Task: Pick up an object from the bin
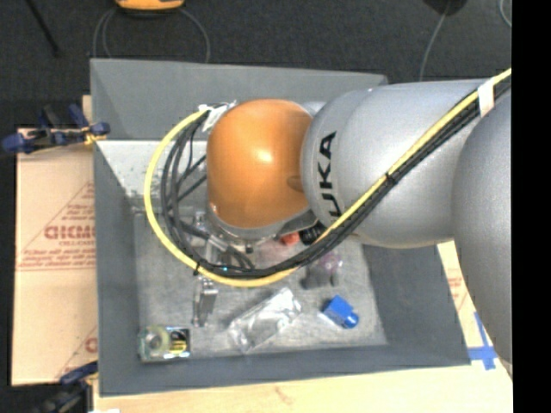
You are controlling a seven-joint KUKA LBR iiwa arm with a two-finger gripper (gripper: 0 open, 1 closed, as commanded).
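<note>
Orange wrist cover [254, 162] nearest lens | my gripper [205, 304] low beside clear wrapper [265, 318] | grip state: cannot tell | should centre on one item before closing

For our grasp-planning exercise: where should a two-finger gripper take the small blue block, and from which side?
Probably from straight above, closing across the blue block's short width: it lies flat on the bin floor, its long sides free, the clear wrapper nearby but not touching.

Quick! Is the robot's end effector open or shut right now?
End effector: cannot be told whether open or closed; it sits low in the bin, left of the clear plastic wrapper.
</note>
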